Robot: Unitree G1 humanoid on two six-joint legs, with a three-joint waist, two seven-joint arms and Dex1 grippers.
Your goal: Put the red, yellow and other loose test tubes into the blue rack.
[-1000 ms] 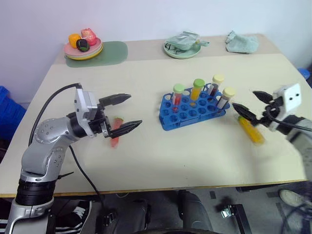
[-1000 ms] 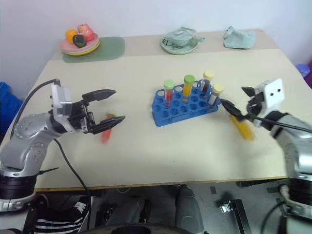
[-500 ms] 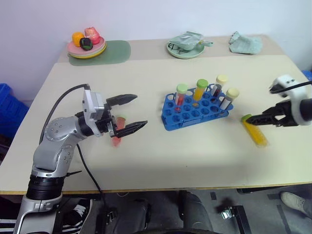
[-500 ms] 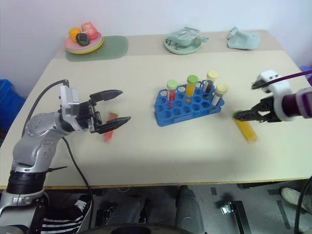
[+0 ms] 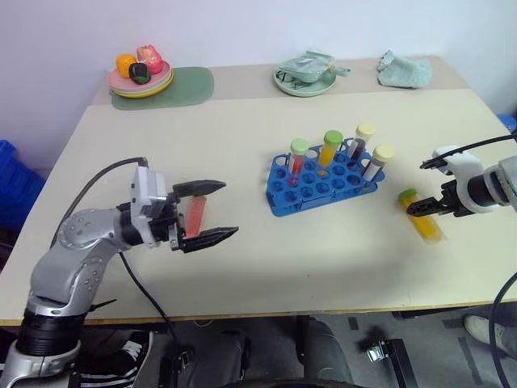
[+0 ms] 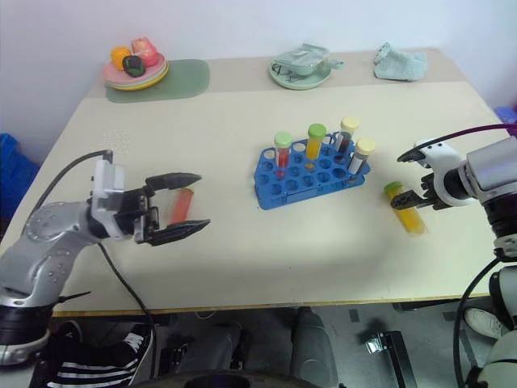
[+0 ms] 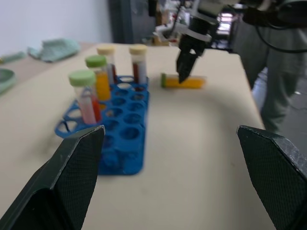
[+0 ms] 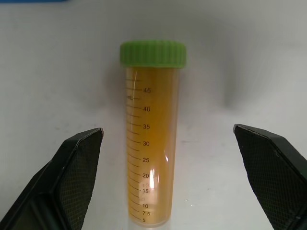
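Yellow tube [image 8: 151, 139] w/ green cap lies flat on the tabletop [image 5: 242, 137], directly under the right claw [image 6: 410, 199], between its two spread fingers, not touched by either; claw wide open, pointing steeply down at it. Blue rack [image 5: 323, 184] stands just beyond that tube, on the side twd the other arm, w/ four capped tubes upright in its holes: two green caps, two pale yellow. Left claw [image 5: 212, 212] is well apart from the rack, pointing level twd it, fingers wide open, nothing gripped. Red tube [image 5: 196, 215] lies on the tabletop, seen in the gap between the left claw's fingers; can't tell if it touches either.
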